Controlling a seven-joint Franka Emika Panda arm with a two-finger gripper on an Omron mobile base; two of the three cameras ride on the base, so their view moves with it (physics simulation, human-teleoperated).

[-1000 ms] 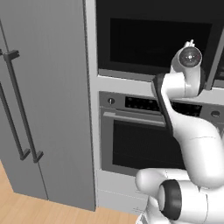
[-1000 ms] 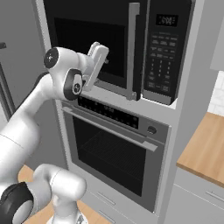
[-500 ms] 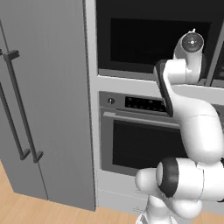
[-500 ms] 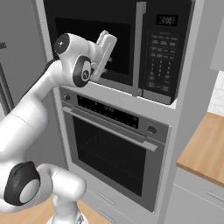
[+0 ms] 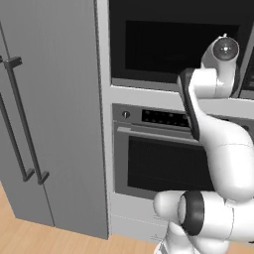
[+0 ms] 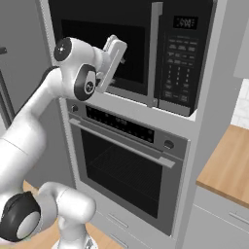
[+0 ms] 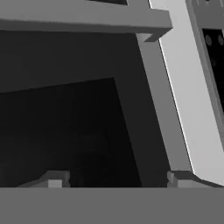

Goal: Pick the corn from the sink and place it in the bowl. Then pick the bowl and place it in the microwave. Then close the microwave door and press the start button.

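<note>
door: sitting shut, its glass facing the hand at close range
gripper: standing open, holding nothing, pointing at the glass
handle: running upright along the door's right edge, lying right of the gripper
panel: sitting furthest right on the microwave, beyond the handle
next move, as I judge it: hand is needing to travel right across the handle to reach the start button

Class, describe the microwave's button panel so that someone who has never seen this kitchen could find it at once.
Start at the tall steel column of built-in appliances: the oven sits below and the microwave above. On the microwave, look right of the long steel bar handle that stands upright. The button panel is the dark strip there, set apart by its small lit display and rows of keys.
</note>
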